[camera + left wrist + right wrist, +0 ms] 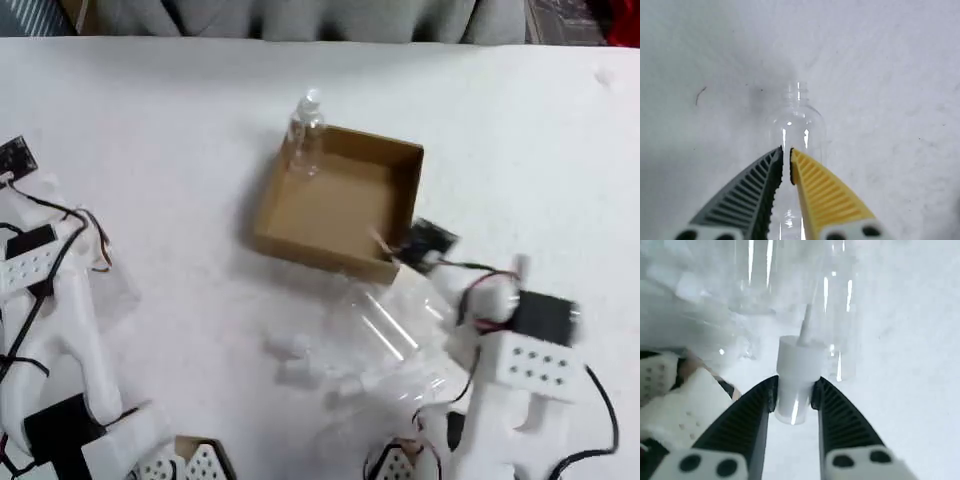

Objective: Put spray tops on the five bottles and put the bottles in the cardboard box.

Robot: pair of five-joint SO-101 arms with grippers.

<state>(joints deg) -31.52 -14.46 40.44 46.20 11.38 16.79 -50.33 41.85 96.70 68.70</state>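
- The right hand is clamped on a white spray top. It looks like light, stiff plastic, and its thin tube looks bendable, so the collar is the place to hold.
- The left hand has its fingers together above an uncapped bottle on the desk. The bottle is clear, thin-walled and probably slippery and squashable, so grip it gently at mid-body.
- One capped bottle stands at a far corner of the cardboard box.

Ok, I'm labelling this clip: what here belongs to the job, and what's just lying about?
Job: cardboard box; standing bottle at its far corner; clear bottles lying nearby; loose spray tops; spray top in the right gripper; open bottle by the left gripper.

Lying about: grey fabric beyond the table.
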